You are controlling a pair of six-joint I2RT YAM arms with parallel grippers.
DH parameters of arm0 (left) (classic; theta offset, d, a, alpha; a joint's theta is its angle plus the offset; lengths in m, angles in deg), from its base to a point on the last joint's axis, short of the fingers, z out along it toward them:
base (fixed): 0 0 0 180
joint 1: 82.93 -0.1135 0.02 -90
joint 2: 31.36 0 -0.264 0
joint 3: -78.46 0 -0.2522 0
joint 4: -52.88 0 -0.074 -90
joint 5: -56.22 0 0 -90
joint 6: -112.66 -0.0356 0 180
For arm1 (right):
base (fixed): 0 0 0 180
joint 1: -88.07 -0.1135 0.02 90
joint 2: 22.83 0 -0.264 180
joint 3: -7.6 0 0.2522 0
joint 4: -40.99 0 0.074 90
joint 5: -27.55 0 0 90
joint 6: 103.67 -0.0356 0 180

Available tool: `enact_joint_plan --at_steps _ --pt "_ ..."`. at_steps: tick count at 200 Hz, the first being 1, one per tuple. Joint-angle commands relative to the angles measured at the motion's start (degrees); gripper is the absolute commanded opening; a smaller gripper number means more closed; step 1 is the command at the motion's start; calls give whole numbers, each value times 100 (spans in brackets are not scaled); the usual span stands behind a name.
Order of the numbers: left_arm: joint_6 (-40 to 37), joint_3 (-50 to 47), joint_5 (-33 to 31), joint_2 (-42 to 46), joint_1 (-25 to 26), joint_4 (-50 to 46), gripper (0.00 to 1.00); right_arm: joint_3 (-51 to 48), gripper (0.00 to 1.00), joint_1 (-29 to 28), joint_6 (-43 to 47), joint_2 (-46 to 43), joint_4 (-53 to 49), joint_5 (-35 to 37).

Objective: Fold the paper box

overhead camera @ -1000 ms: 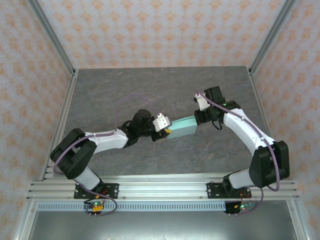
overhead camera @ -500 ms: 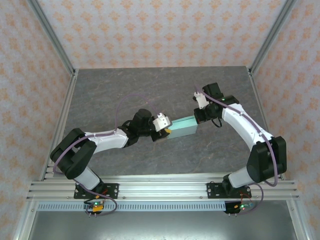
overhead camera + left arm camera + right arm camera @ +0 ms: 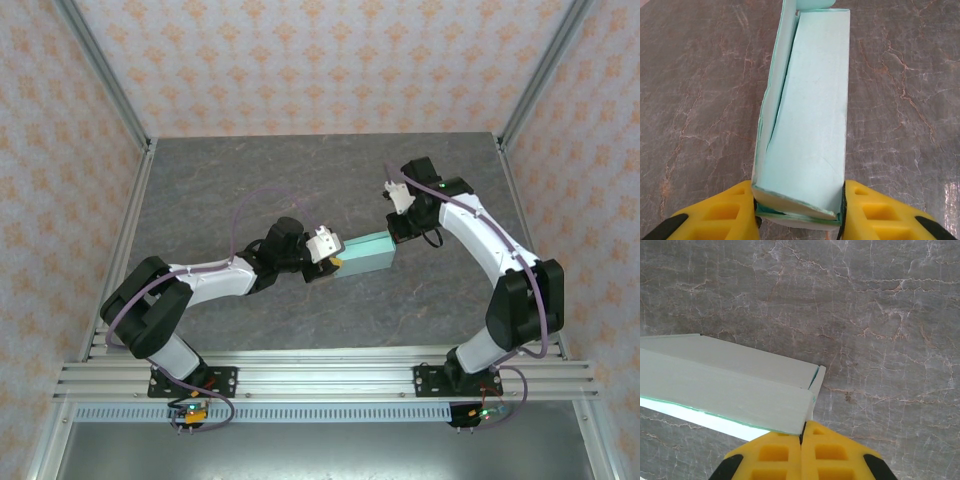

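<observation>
We see the paper box (image 3: 362, 253) near the middle of the grey marbled desk (image 3: 250, 180), stretched between the two arms, its long axis running from left and slightly near to right and slightly far. It is folded up into a long, narrow, pale mint shape.

Our left hand (image 3: 335, 262) is clamped on the box's left end. From the left wrist, the left hand (image 3: 799, 210) has its yellow fingers (image 3: 715, 215) pressed one against each long side of the paper box (image 3: 805, 125). The broad top panel lies smooth. The long panel on the left of that view bows a little away from it, leaving a thin gap. A rounded tab shows at the far end.

Our right hand (image 3: 393, 236) meets the box's right end. From the right wrist, the right hand (image 3: 801, 437) has its yellow fingers (image 3: 775, 455) pressed together, and the seam between them sits right at the end corner of the paper box (image 3: 725, 385). A narrow end flap runs down towards that seam. We cannot tell whether card is nipped between them, or whether the box touches the desk.
</observation>
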Motion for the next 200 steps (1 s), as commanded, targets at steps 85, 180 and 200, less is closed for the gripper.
enact_joint_plan --at_steps 85,180,200 --pt "-118 184 105 -183 102 -290 32 -125 2 -278 -871 95 303 -626" --pt "-112 207 33 -260 102 -287 31 -1697 2 -283 -668 -867 1540 -426" --pt "-111 204 -1 -269 109 -292 31 -1912 2 -285 -668 -1064 1617 -382"
